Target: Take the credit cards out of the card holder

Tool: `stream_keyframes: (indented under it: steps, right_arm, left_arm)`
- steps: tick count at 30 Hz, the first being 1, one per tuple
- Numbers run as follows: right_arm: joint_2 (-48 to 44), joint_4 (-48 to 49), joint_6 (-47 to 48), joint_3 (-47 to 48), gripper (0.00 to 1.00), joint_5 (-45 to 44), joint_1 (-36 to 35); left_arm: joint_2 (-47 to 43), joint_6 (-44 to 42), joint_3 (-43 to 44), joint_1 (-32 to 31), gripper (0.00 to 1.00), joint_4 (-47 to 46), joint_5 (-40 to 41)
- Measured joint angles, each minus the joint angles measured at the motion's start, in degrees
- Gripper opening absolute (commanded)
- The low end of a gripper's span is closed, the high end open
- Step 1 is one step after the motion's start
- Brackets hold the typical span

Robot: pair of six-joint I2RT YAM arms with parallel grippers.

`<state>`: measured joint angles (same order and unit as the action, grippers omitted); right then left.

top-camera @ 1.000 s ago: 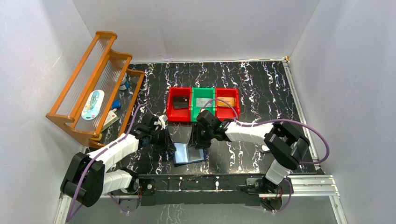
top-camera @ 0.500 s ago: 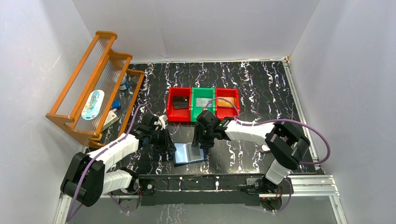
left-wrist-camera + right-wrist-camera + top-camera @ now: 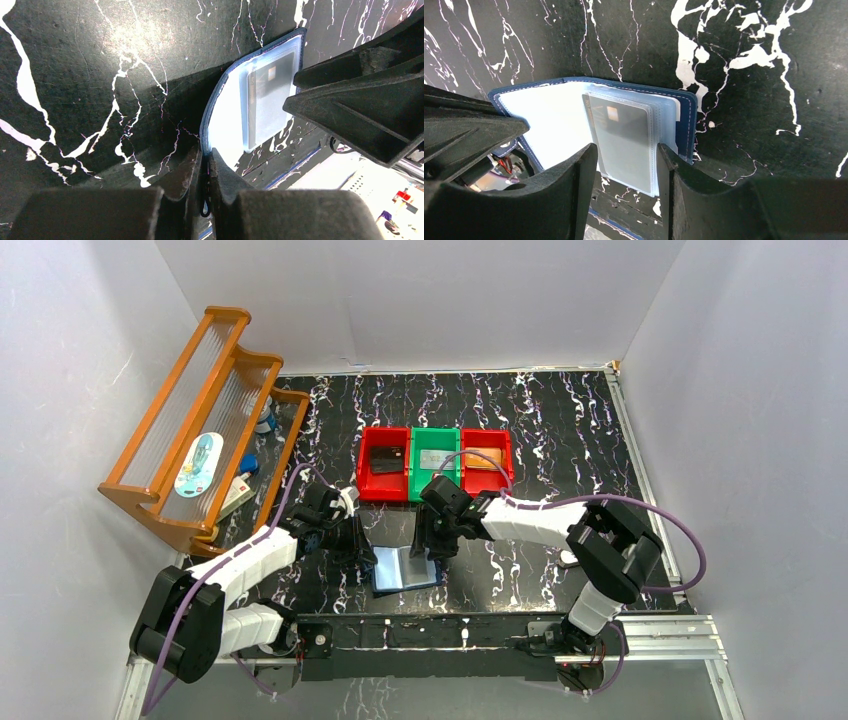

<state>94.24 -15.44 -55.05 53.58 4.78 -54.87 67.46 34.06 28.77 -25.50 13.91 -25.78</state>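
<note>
The navy-blue card holder [image 3: 405, 571] lies open on the table near the front edge, with its pale clear sleeves showing. My left gripper [image 3: 205, 152] is shut on the edge of its left cover [image 3: 220, 115]. A dark grey credit card [image 3: 623, 134] sits inside the top sleeve and also shows in the left wrist view [image 3: 270, 95]. My right gripper [image 3: 626, 157] is open. Its fingers stand on either side of the lower end of that sleeve, over the holder's right half [image 3: 686, 125]. In the top view the right gripper [image 3: 430, 548] is over the holder.
Three bins stand in a row behind the holder. The left red bin [image 3: 366, 475] holds a black card, the green bin [image 3: 434, 483] a silver-grey card, and the right red bin [image 3: 487, 481] an orange card. A wooden rack [image 3: 200, 430] with small items stands at the left.
The right gripper has shifted slightly over the holder's sleeves. The left gripper keeps its hold on the cover and has not moved.
</note>
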Motion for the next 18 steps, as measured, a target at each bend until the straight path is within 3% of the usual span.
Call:
stream_keyframes:
  steps: [18]
  right_arm:
    - [1.38,3.54,0.0,0.02,0.55,3.89,0.13]
  left_arm:
    - [0.37,0.0,0.0,0.04,0.05,0.22,-0.02]
